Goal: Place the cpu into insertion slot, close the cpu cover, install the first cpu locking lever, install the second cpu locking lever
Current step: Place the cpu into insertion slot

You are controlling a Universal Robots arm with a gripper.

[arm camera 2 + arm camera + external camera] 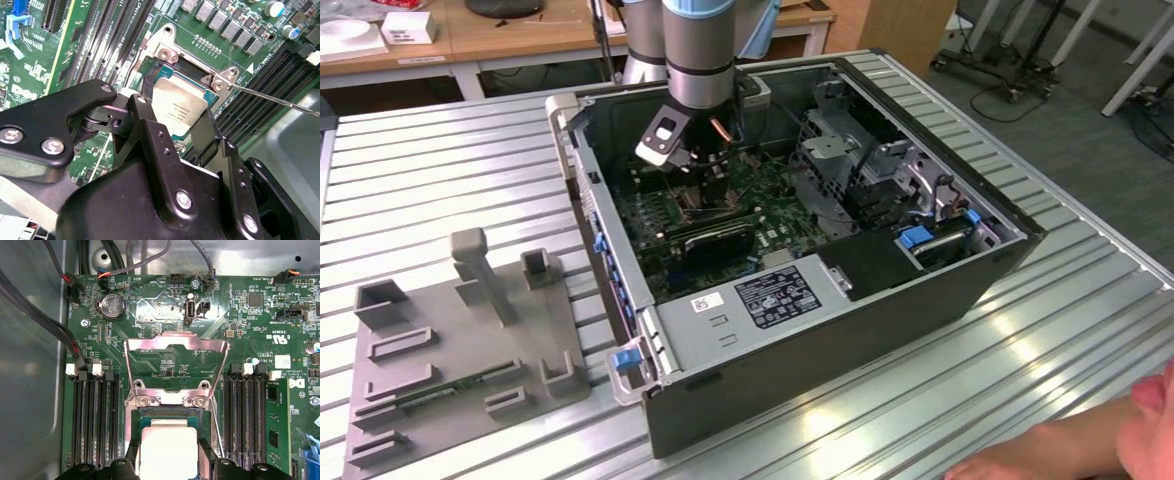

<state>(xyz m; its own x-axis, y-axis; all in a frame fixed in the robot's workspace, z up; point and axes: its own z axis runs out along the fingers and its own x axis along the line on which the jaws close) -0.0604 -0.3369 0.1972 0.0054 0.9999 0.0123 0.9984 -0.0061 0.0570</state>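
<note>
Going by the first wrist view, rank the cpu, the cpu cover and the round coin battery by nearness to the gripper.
1. cpu, right at the gripper.
2. cpu cover, swung open beyond the insertion slot.
3. coin battery, well past the cover.

On my feed the cpu (180, 107) shows a pale silvery face with fine dark print. I see the claw (169, 465) in matt black, the board (165, 305) green with pale tracing, the cover (150, 344) bright silver and the memory slots (95, 420) black. Outside, my worktop (454, 150) is ribbed pale grey, and the case (854, 330) is dark grey with blue clips (627, 360).
</note>
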